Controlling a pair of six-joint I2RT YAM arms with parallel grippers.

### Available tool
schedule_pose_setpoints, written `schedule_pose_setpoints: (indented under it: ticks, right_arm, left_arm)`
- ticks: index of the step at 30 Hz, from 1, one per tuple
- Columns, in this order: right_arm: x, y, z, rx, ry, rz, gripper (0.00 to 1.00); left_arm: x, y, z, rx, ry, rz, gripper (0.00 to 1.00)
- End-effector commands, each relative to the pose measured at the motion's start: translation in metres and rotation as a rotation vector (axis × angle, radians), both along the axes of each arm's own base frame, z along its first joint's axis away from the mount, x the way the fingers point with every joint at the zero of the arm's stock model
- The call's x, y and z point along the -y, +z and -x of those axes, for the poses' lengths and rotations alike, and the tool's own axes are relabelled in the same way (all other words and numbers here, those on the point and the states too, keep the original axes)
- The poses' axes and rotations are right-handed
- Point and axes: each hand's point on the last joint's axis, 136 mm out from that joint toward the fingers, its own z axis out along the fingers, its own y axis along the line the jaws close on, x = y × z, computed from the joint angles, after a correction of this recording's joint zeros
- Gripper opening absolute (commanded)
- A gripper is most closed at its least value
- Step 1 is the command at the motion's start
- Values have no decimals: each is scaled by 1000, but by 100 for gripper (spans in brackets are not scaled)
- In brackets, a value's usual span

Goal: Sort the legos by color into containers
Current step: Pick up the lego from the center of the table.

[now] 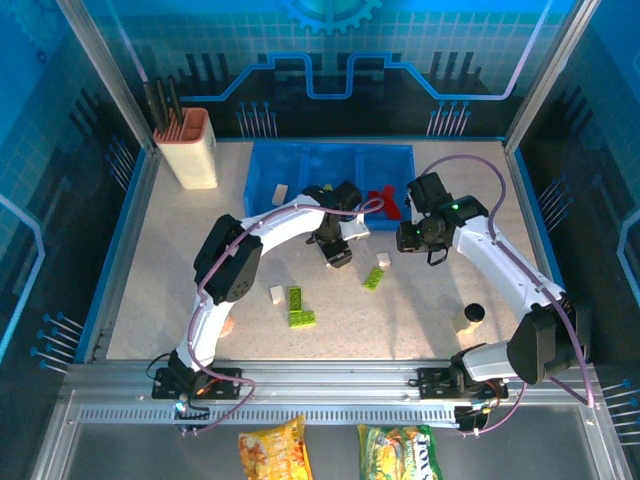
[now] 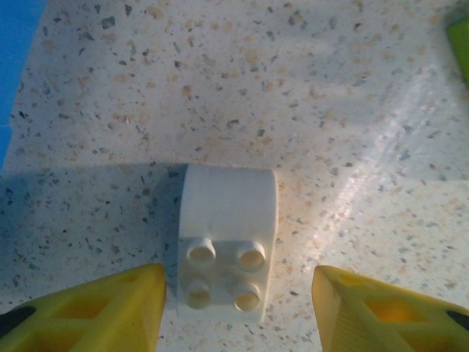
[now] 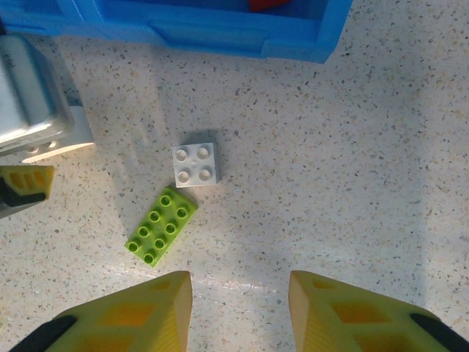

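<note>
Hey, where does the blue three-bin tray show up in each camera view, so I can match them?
Top external: the blue tray sits at the far middle of the speckled tabletop.
Left wrist: a blue sliver of it at the upper left edge.
Right wrist: its near wall runs across the top.
Shared landmark: the tabletop meeting its wall; red legos link top and right wrist.

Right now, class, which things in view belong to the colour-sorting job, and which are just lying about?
Job: curved white lego, square white lego, lime lego, red legos, blue tray.
Lying about: utensil holder, small can, snack packets.
</note>
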Motion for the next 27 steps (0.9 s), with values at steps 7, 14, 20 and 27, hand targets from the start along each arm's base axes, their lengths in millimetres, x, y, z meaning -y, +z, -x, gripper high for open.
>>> schedule_pose_setpoints:
  ticks: [7, 14, 20, 27]
  right_arm:
    - [11, -2, 9, -12, -14, 23, 40]
    - [13, 0, 10, -7, -17, 21, 40]
    - [14, 2, 10, -3, -20, 22, 39]
    - [17, 3, 12, -2, -25, 23, 39]
  left_arm:
    - [-6, -8, -1, -22, 20, -49, 53]
    - [-5, -13, -1, -32, 17, -56, 49]
    - [-4, -15, -1, -41, 14, -63, 49]
    - [-3, -19, 0, -59, 11, -66, 45]
